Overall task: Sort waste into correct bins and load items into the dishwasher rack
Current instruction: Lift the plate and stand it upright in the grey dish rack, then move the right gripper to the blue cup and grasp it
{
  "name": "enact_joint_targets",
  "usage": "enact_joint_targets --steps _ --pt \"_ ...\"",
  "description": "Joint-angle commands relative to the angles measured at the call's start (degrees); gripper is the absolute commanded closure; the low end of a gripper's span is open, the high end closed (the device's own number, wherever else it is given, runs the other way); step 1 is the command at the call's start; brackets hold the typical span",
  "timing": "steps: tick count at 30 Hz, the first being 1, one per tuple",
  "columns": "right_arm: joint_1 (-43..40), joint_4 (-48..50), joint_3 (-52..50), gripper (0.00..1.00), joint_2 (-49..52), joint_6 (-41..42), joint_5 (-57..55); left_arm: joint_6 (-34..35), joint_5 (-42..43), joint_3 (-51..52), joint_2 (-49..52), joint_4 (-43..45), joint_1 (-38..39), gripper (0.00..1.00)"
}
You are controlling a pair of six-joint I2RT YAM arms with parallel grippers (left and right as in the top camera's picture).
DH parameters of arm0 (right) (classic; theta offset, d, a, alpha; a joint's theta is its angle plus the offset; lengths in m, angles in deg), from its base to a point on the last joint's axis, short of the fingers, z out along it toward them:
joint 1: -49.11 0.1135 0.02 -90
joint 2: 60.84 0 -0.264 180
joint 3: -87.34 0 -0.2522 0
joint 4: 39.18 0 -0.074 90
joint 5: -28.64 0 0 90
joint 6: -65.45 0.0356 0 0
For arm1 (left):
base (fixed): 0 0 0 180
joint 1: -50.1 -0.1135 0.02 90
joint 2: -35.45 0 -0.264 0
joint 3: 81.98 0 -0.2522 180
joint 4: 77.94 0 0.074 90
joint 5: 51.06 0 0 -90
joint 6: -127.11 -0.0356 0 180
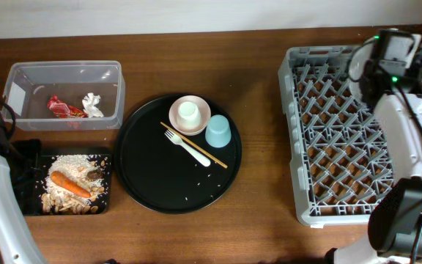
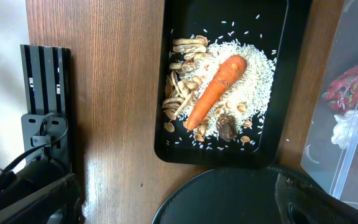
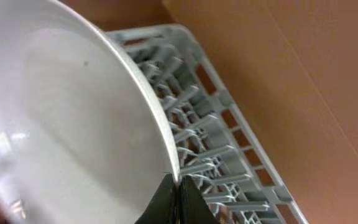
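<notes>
The left tool hangs spread wide, grasping nothing, beside one shallow black tray that carries one carrot, one dark lump and loose rice. At the tray's 12 o'clock, one clear tub holds one red wrapper and one tissue. One round black tray mid-bench bears one bowl at 12 o'clock, one cup at 2 o'clock, and one fork beside the chopsticks at centre. Over the one rack, at 3 o'clock on the bench, the right tool is clenched on one plate by its rim
</notes>
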Motion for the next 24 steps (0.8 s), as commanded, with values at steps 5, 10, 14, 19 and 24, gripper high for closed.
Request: enact_joint_targets --steps 5,10,14,19,24 --pt "6.03 -1.31 0.76 0.17 0.28 0.26 -1.16 0.74 -0.17 0.20 -0.39 -0.07 -0.24 0.01" --pt "10.56 -2.47 2.01 0.01 -2.03 4.46 -4.66 0.74 -0.17 0.20 -0.39 -0.07 -0.24 0.01" --pt "16.39 -14.56 10.80 0.01 -2.69 11.30 8.85 0.76 -0.17 0.20 -0.39 -0.07 -0.24 0.01" --pt "23.50 -24.65 15.72 0.02 -2.60 19.96 44.37 0.76 -0.17 0.20 -0.39 -0.07 -0.24 0.01" --pt "30.71 -27.82 14.91 0.01 -0.63 19.85 50.64 0.74 -0.17 0.20 -0.39 -0.07 -0.24 0.01"
